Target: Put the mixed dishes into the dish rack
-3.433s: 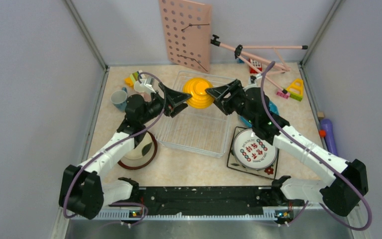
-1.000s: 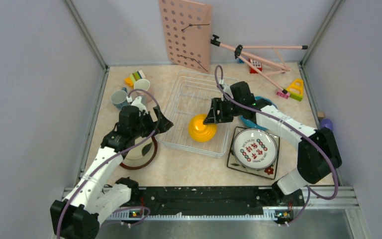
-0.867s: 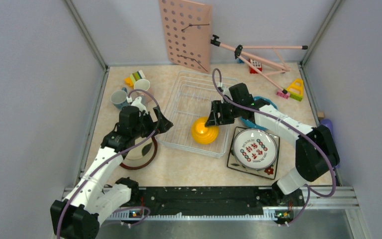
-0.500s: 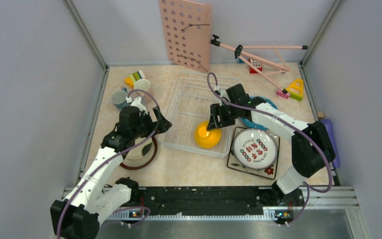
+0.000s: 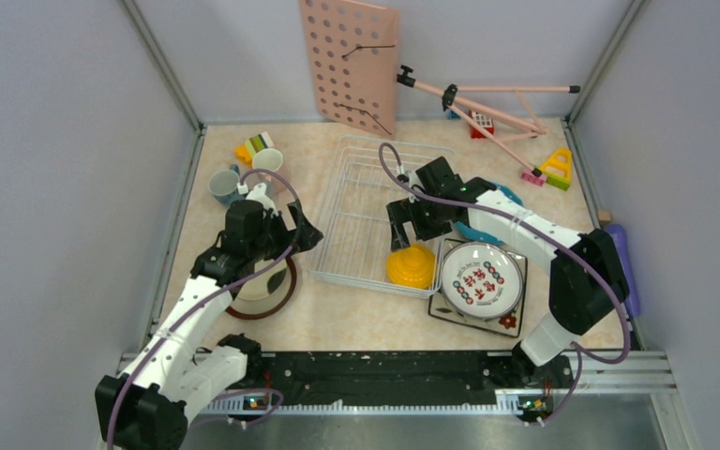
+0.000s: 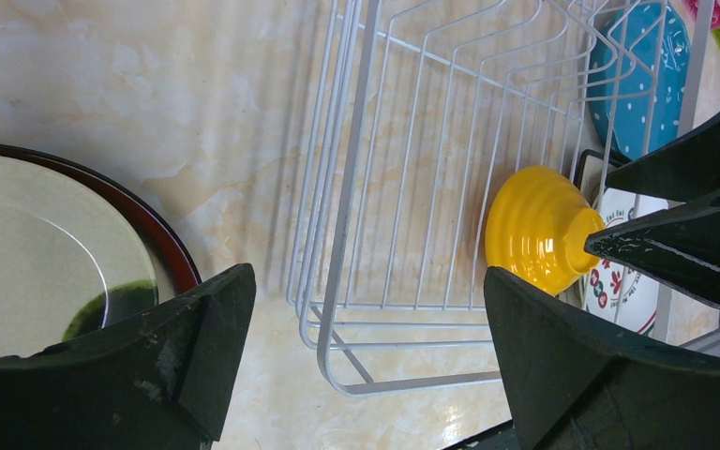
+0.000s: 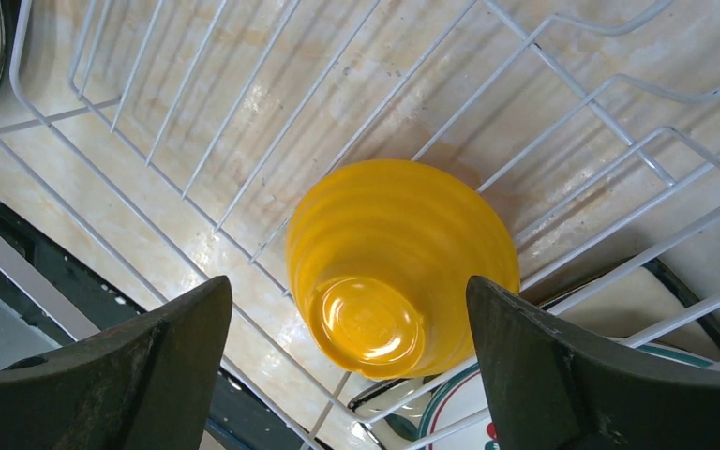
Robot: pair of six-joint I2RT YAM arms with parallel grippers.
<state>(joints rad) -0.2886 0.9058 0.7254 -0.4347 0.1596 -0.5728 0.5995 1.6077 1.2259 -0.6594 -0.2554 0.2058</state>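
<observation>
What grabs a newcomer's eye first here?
The bright yellow ribbed bowl stands out most, lying foot up in the near right corner of the white wire dish rack, with the right gripper spread open directly above it. Next comes the pink pegboard leaning at the back. The round white patterned plate lies just right of the rack.

Light: bright, even overhead light is falling across the table (image 5: 356, 314).
Shadows: soft streaks are lying beside the dish rack (image 6: 352, 169) wires.
Glare: small highlights are shining on the yellow bowl (image 7: 398, 253).
Focus: wrist views are rendering sharp; overhead is looking softer.
</observation>
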